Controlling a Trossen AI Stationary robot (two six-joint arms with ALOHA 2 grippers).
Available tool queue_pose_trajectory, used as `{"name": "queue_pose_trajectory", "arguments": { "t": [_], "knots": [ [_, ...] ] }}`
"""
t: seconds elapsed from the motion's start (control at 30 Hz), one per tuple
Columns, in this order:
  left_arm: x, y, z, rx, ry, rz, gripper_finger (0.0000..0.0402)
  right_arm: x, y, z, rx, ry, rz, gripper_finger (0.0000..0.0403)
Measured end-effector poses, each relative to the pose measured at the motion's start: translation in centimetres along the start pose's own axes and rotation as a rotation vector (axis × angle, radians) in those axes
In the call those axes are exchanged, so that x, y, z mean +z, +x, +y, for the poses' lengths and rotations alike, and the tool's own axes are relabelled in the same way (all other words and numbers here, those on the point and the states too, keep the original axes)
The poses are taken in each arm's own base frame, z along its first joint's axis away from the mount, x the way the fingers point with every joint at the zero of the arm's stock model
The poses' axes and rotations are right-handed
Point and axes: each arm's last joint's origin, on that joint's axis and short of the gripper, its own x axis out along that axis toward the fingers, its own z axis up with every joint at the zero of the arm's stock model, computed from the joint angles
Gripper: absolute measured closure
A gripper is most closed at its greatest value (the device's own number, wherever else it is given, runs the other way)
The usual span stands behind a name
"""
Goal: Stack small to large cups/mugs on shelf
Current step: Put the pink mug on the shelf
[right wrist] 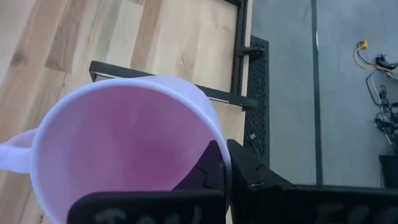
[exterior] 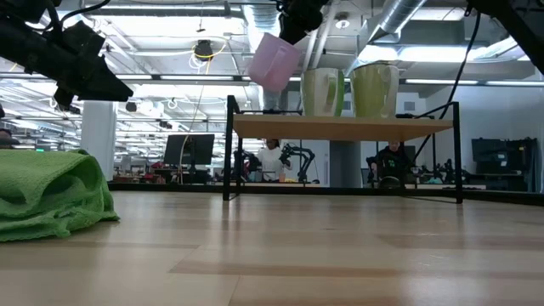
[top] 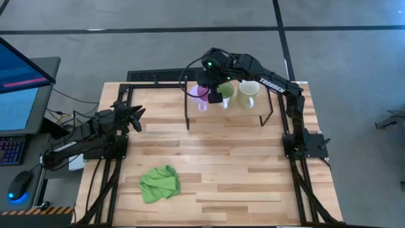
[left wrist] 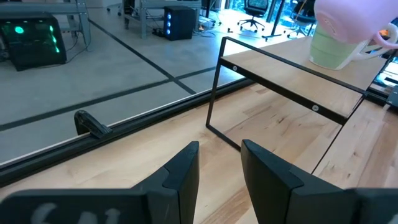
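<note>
My right gripper (top: 205,85) is shut on the lilac mug (exterior: 274,61), which is in the air above the left end of the shelf (exterior: 340,127). The green mug with a white handle (exterior: 323,92) and the cream mug (exterior: 374,90) stand upright on their bases, side by side, on the shelf board. In the high view the lilac mug (top: 201,95) is left of the green mug (top: 225,95) and the cream mug (top: 247,94). My left gripper (top: 137,117) is open and empty over the table's left side, pointing toward the shelf. My right gripper pinches the lilac mug's rim (right wrist: 219,144), on the side away from the handle (right wrist: 13,155). One finger (right wrist: 202,174) is inside the mug and one (right wrist: 255,174) outside. The fingers come from above. The mug hangs tilted, clear of the shelf board.
A crumpled green cloth (top: 159,183) lies on the table near the front left. The shelf stands on thin black legs (top: 186,117) at the table's far middle. Bare wood lies between the cloth and the shelf.
</note>
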Motion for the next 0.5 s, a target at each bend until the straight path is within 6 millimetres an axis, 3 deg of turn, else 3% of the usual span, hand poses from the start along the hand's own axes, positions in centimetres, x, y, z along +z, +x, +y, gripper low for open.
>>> {"name": "queue_pose_trajectory", "arguments": {
  "t": [0.13, 0.33, 0.5],
  "knots": [
    [0.0, 0.0, 0.0, 0.000, 0.000, 0.000, 0.0291, -0.2, 0.0, -0.3, -0.007, 0.008, 0.000, 0.0393],
    [0.0, 0.0, 0.0, 0.001, 0.000, -0.001, 0.0291, -0.4, 3.4, -0.4, 0.017, -0.011, 0.041, 0.0393],
    [0.0, 0.0, 0.0, 0.002, 0.001, -0.001, 0.0291, -0.5, 4.9, -0.8, 0.001, -0.035, 0.053, 0.0393]
  ]
}}
